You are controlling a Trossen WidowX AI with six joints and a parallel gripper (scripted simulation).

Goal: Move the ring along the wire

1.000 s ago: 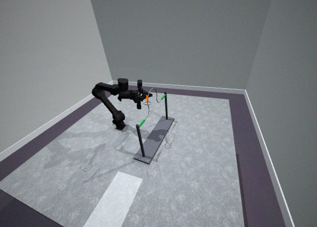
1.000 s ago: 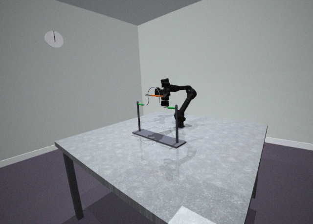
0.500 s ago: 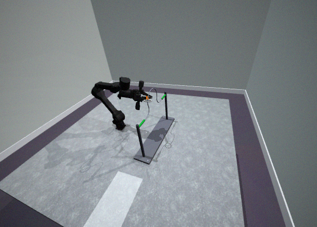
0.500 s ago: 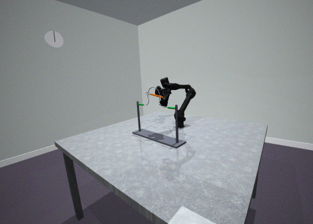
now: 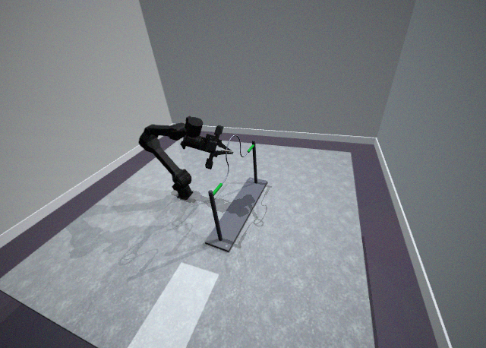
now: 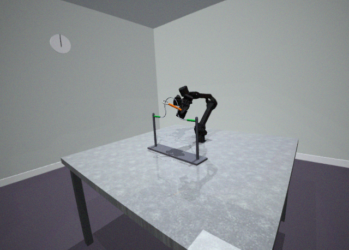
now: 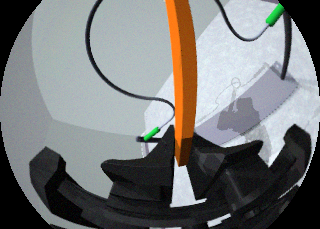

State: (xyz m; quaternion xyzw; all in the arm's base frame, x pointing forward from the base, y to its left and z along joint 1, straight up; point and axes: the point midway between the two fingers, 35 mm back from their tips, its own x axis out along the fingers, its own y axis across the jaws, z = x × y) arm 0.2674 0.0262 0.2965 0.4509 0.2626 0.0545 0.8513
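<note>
My gripper (image 5: 232, 152) (image 6: 181, 110) (image 7: 175, 128) is shut on the lower end of the orange handle (image 6: 174, 106) (image 7: 185, 79). In the exterior view the handle slopes up and left to the ring (image 6: 164, 102), around the wire's rising stretch left of the arch. Whether the ring touches the wire is too small to tell. The handle is hidden in the top view. One green part (image 5: 217, 188) (image 6: 156, 116) is beside the near post in the top view, left in the exterior view. The other green part (image 5: 250, 148) (image 6: 191, 120) is beside the opposite post.
The near post (image 5: 215, 216) (image 6: 154, 131) and far post (image 5: 255, 163) (image 6: 197, 140) stand on a dark base plate (image 5: 225, 244) (image 6: 203, 159). The thin wire (image 5: 228, 167) (image 7: 89, 44) curves between them, very close to the fingers in the top view.
</note>
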